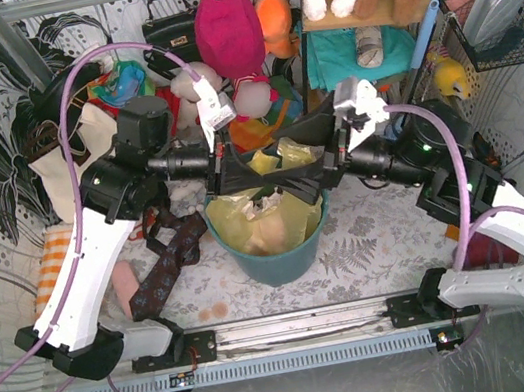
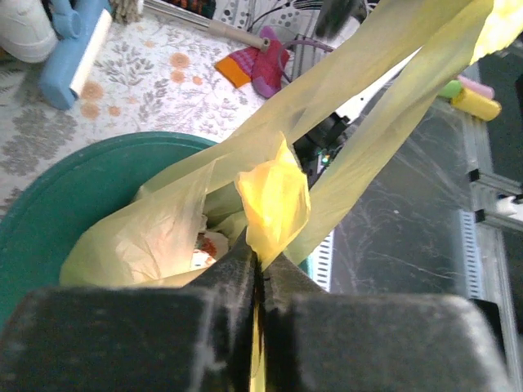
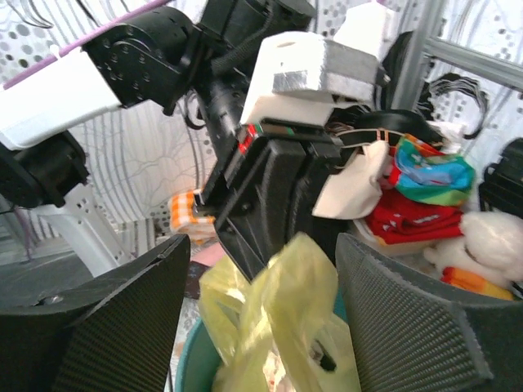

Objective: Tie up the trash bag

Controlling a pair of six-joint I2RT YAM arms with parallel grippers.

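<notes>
Left gripper (image 2: 257,273) clenched on a folded ear of the trash bag (image 2: 274,200): the yellow film is pinched between its closed jaws, and two bands run taut up and away. Right gripper (image 3: 263,257) spread wide, grasping nothing; a loose flap of the bag stands between its fingers, apparently untouched. Likely failures: the unheld flap sags back down before it can be crossed over, or the taut bands tear or slip from the pinch under a harder pull — no knot is visible. The bag lines the teal bin (image 1: 276,263) on the tabletop (image 1: 363,249) between the arms; inside lie pale crumpled scraps — too indistinct to name.
</notes>
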